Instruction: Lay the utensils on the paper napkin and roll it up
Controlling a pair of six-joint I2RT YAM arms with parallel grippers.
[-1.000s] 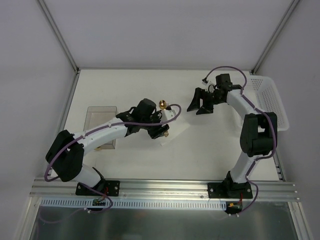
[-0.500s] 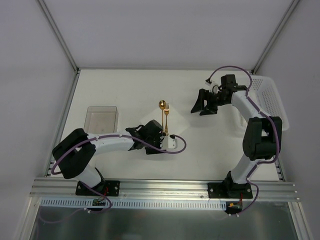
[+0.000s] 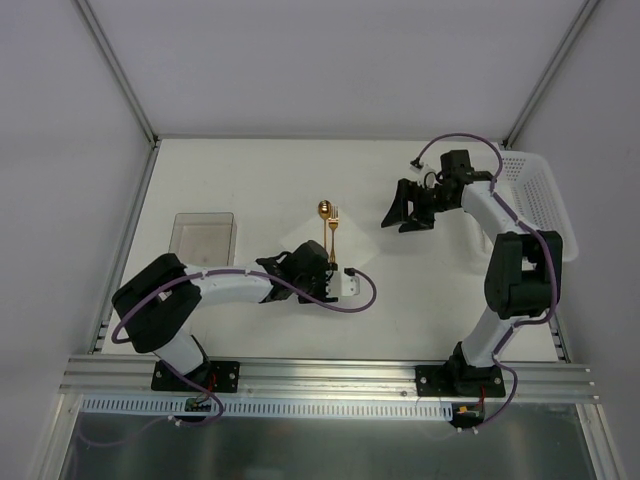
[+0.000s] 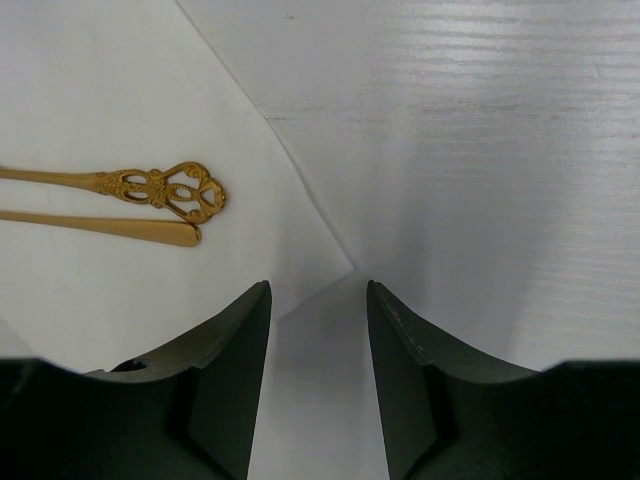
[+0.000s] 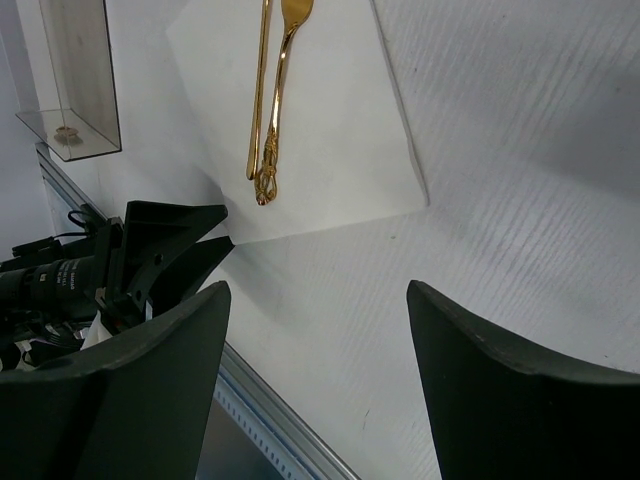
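The gold fork (image 3: pixel 335 232) and spoon (image 3: pixel 324 228) lie side by side on the white paper napkin (image 3: pixel 355 255), which sits as a diamond in mid-table. My left gripper (image 3: pixel 328 280) is low at the napkin's near corner. In the left wrist view it (image 4: pixel 318 290) is open and empty, with the napkin's corner (image 4: pixel 335 262) just ahead of the fingertips and the two utensil handles (image 4: pixel 165 192) to the left. My right gripper (image 3: pixel 408 208) is open and empty, hovering right of the napkin. The right wrist view shows the napkin (image 5: pixel 330 140) and utensils (image 5: pixel 272 100).
A clear plastic box (image 3: pixel 203 240) stands left of the napkin, also in the right wrist view (image 5: pixel 80 80). A white perforated basket (image 3: pixel 545 200) sits at the right edge. The table's metal front rail (image 3: pixel 330 375) runs along the near side.
My left arm has come down by the napkin, uncovering the fork and spoon, and settled at the near corner. My right gripper shifted slightly right.
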